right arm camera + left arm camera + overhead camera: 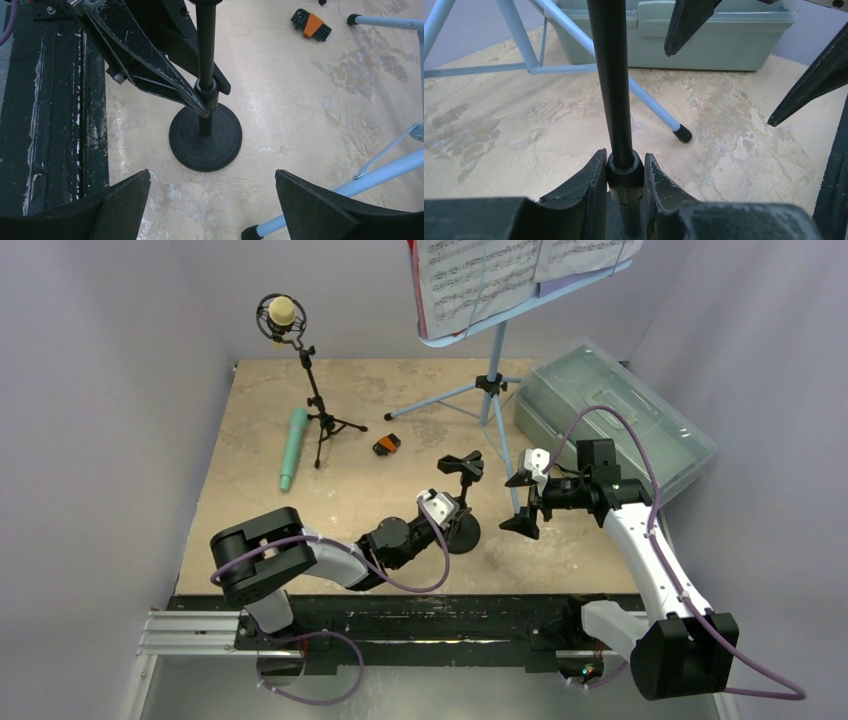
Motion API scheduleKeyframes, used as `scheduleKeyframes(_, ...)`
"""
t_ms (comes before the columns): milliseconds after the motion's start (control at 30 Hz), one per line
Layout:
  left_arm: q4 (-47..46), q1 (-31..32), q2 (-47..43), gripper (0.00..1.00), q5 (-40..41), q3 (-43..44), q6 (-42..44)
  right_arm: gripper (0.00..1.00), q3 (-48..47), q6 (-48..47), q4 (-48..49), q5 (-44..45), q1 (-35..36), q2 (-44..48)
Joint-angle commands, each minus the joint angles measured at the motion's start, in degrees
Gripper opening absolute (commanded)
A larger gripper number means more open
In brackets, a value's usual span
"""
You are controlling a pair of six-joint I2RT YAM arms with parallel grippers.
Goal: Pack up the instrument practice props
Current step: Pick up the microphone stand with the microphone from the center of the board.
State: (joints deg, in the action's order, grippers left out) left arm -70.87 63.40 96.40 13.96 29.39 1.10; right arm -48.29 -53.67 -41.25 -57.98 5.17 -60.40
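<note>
The black round-base pole point(462, 532) stands upright at the table's front middle, a clip on its top. My left gripper point(624, 156) is shut on the pole point(611, 75) at its collar just above the base point(205, 137), one finger on each side. My right gripper point(522, 503) hangs open just to the right, nothing between its fingers point(125, 200). A teal microphone point(293, 447) lies at the left. A beige microphone point(282, 312) sits on a black tripod point(320, 410). The light-blue music rack point(500, 330) with sheets point(480, 270) stands at the back.
A translucent grey-green box point(610, 415), lid shut, sits at the right back. An orange and black hex-key set point(387, 444) lies mid-table. A music rack leg point(380, 172) runs close by my right gripper. Walls close in on three sides.
</note>
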Motion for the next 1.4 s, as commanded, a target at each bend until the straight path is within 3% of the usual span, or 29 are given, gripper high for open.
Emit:
scheduleKeyframes(0,-0.2,0.0,-6.9,0.00,1.9,-0.9,-10.8,0.99,-0.9,-1.0,-1.2,-1.7,-0.3,-0.1)
scheduleKeyframes(267,-6.7,0.1,-13.9,0.00,4.5,-8.4,-28.1,0.99,-2.4,-4.6,-8.1,-11.0,2.1,-3.6)
scheduleKeyframes(400,-8.6,0.2,-14.4,0.00,5.5,-9.1,-32.7,0.99,-1.4,-0.8,-4.7,-10.6,6.5,-4.3)
scheduleKeyframes(933,-21.6,0.9,-11.1,0.00,7.7,-11.3,-36.1,0.99,0.5,6.9,2.4,-10.0,11.1,-6.3)
scheduleKeyframes(1367,-23.2,0.9,-11.7,0.00,8.8,-10.4,-33.8,0.99,1.2,10.9,6.0,-10.1,12.0,-7.8)
